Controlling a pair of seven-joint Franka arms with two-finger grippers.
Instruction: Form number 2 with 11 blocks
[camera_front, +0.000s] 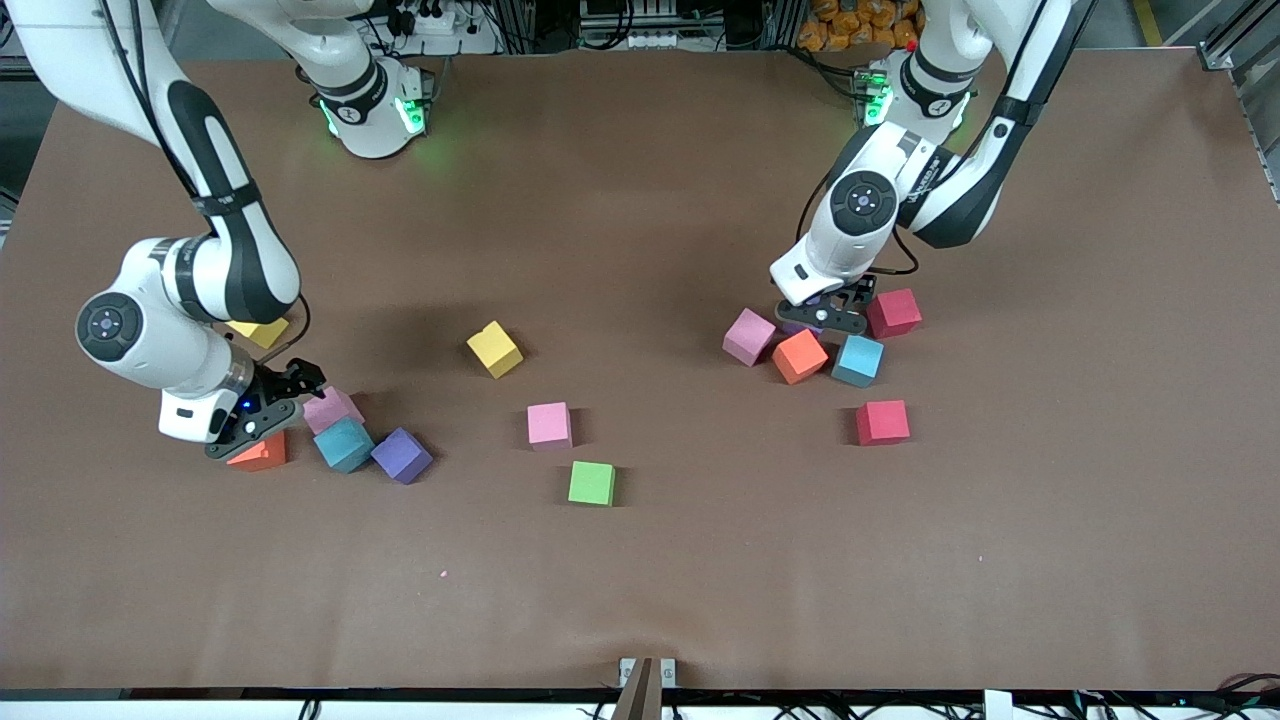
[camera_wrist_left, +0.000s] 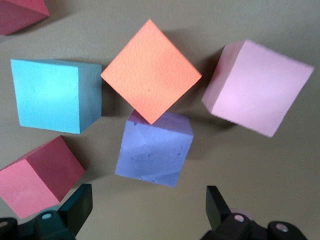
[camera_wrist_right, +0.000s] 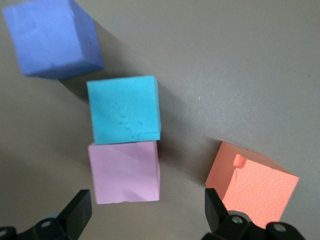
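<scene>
We saw a wide brown matte table (camera_front: 640, 560), w/ cables and racks along the robots' edge of the room.

Left gripper (camera_front: 825, 318) hung low over a cluster toward the left arm's end, jaws apart, holding nothing. In the left wrist view its fingers (camera_wrist_left: 79, 206) flanked a purple block (camera_wrist_left: 154, 150), w/ an orange block (camera_wrist_left: 151, 70), pink block (camera_wrist_left: 257, 86), light blue block (camera_wrist_left: 52, 95) and red block (camera_wrist_left: 37, 177) round it. Another red block (camera_front: 882, 422) sat nearer the front camera.

Right gripper (camera_front: 268, 410) hung over the other cluster, jaws also apart and empty: orange cube (camera_wrist_right: 252, 182), pink cube (camera_wrist_right: 125, 172) touching a teal cube (camera_wrist_right: 125, 109), purple cube (camera_wrist_right: 52, 37).

Mid-table: yellow block (camera_front: 494, 349), pink one (camera_front: 549, 424), green cube (camera_front: 592, 483). No 2 formed yet; blocks lay scattered.
</scene>
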